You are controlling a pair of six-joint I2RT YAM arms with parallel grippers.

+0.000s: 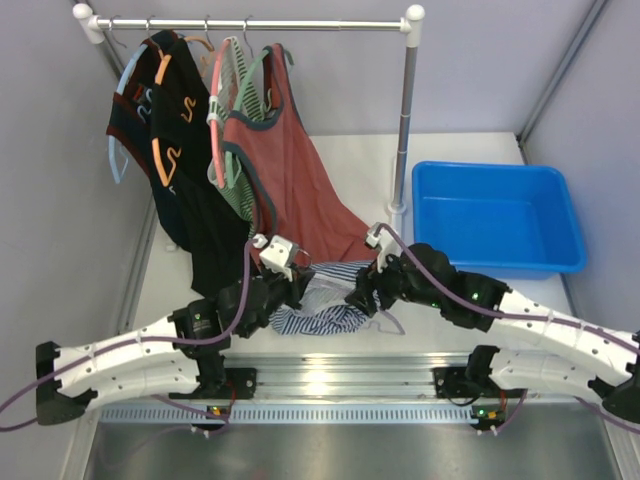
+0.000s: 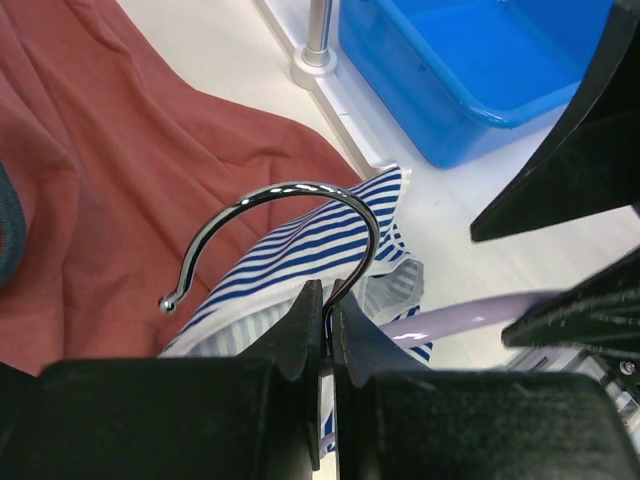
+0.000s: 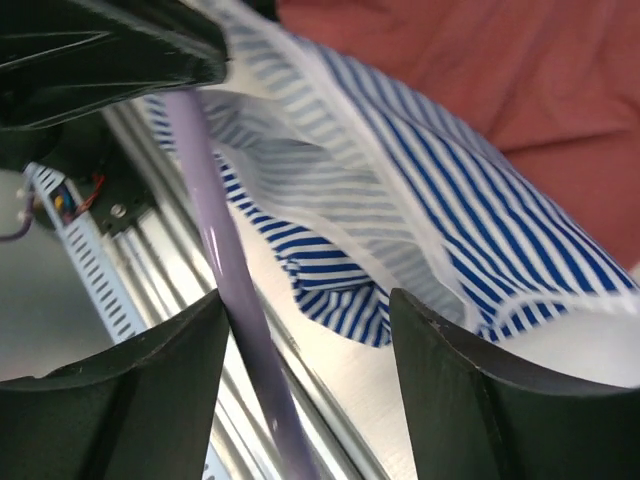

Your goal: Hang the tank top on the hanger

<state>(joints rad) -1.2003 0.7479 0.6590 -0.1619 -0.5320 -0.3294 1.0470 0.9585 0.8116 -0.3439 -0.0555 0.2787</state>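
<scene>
Left gripper (image 2: 328, 300) is clenched on the neck of the hanger (image 2: 300, 190), the metal hook curving up above its fingers. Right gripper (image 3: 310, 330) has its jaws spread, with the lilac arm running beside one finger. Between them, the tank top (image 1: 325, 305) lies bunched midway along the table's near edge, against the red top (image 1: 290, 170).

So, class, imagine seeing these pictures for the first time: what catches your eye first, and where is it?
The small navy-and-white striped tank top lies bunched at centre front. The left gripper pinches the curved metal hook of the thin pale lilac plastic hanger, whose arm passes through the open right gripper. Behind, a bright blue plastic tub sits right of a metal rail hung with clothes, a large rust-red tank top foremost.
</scene>
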